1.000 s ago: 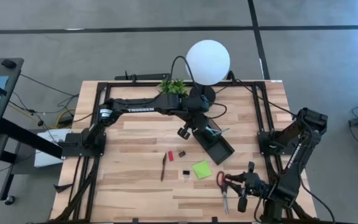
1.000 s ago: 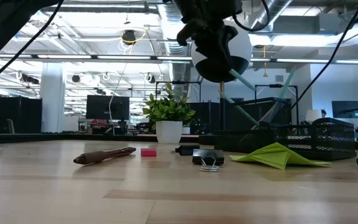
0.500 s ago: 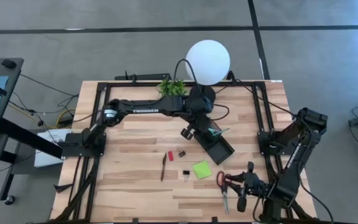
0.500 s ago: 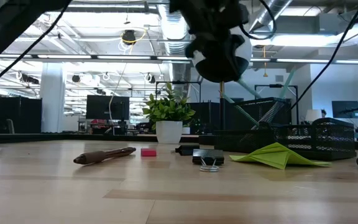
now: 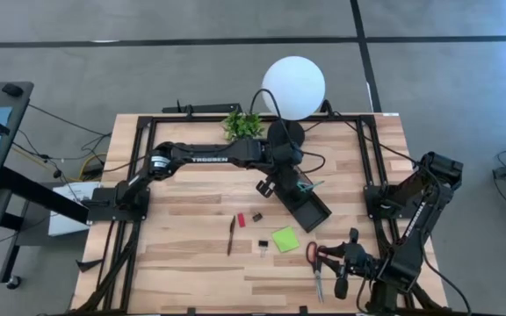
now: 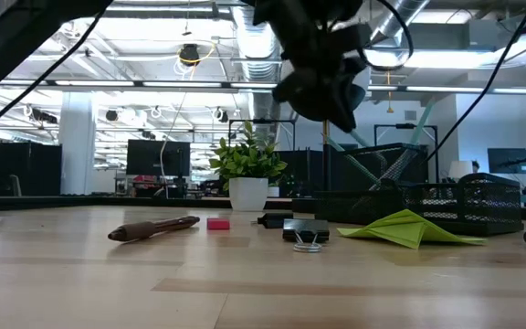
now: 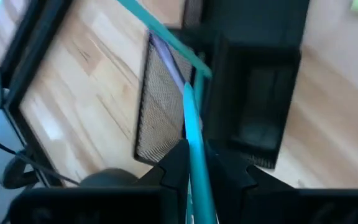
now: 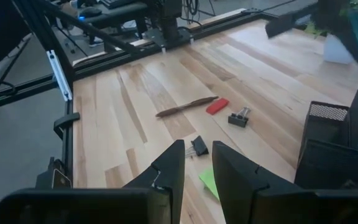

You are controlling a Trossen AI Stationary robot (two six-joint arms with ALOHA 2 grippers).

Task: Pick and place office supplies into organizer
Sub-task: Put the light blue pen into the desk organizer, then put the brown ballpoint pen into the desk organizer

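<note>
- Loading the organizer (image 5: pixel 304 198) has begun but is, by my judgement, well short of done: several supplies lie loose on the table (image 5: pixel 191 263) in the high view.
- Going left to right across that view, the dark pen (image 5: pixel 231 235) lies on the wood, with the small red piece (image 5: pixel 241 220) just beside it, one black clip (image 5: pixel 256 216) next to that and a second clip (image 5: pixel 263 247) nearer the front edge.
- The lime-green sticky-note pad (image 5: pixel 285 239) sits just off the organizer's front end, apart from it.
- The left gripper (image 7: pixel 192 163) hangs over the organizer's taller back section, its fingers narrow around a teal pen (image 7: pixel 188 118) that points down toward the mesh compartment; I judge this the drop-in step, not yet released.
- Inside the organizer, thin teal stems already stand tilted out of the back section; the low front tray looks bare, though it is too dark to be sure.
- The red-handled scissors (image 5: pixel 316 266) lie at the front right, below the right gripper (image 8: pixel 196 163), which waits well above the table with fingers a little apart and nothing between them.
</note>
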